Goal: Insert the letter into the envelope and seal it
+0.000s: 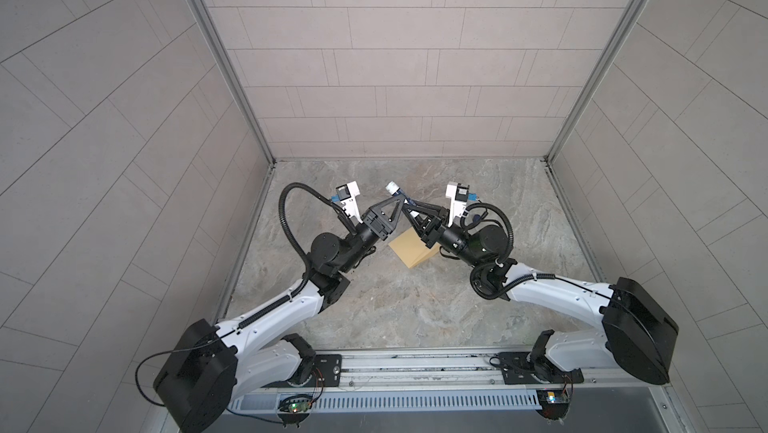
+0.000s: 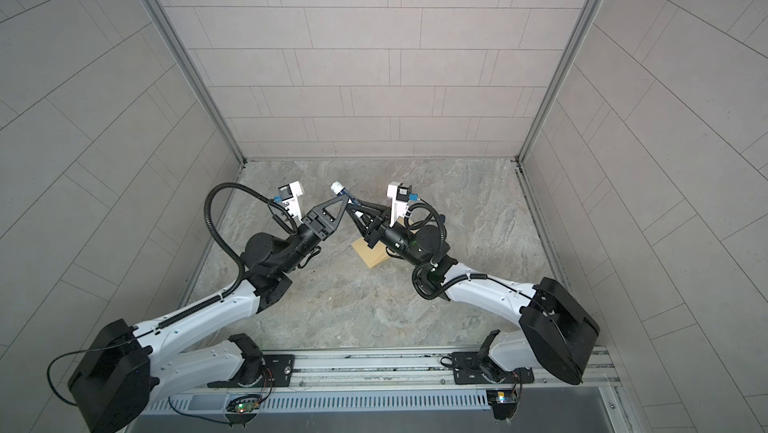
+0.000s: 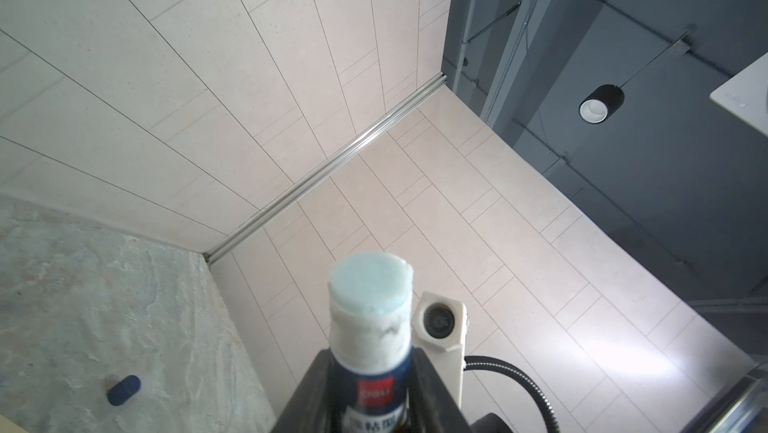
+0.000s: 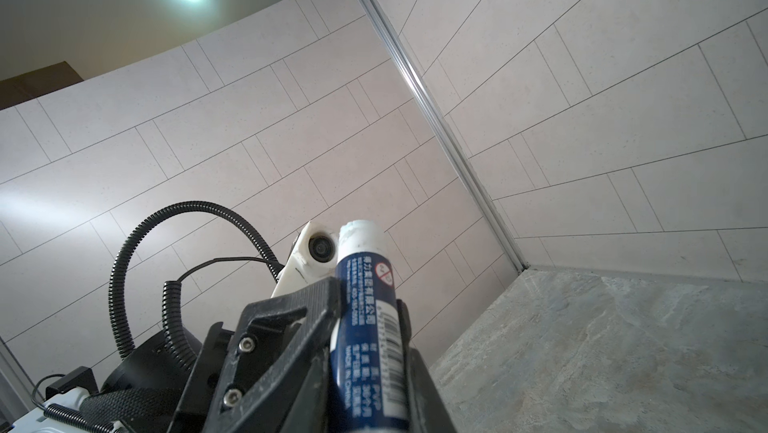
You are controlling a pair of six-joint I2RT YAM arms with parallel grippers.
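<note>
The marbled worktop (image 1: 415, 314) lies well below both claws. The left arm (image 1: 270, 310) and right arm (image 1: 552, 289) reach in from opposite sides with elbows bent and wrists tipped upward, so the claws meet nose to nose in the air over its middle. The envelope (image 1: 409, 250) lies flat on the worktop below the claws, partly hidden by the right arm's wrist. The letter shows in no view, so it is probably inside already, though I cannot confirm that. The envelope should be light, thin and floppy, apt to slide on the smooth stone and to crease if pinched hard. I would pin its body flat with one claw and work the flap along its long edge, not lift it by a corner. The right claw (image 1: 415, 214) is clamped on the blue body of the glue stick (image 3: 370, 327), whose pale tip is bare. The left claw (image 1: 397, 204) has its fingers close on either side of the same stick, but whether they press on it I cannot tell. The small blue cap (image 3: 124, 389) lies on the worktop, well apart from both claws
</note>
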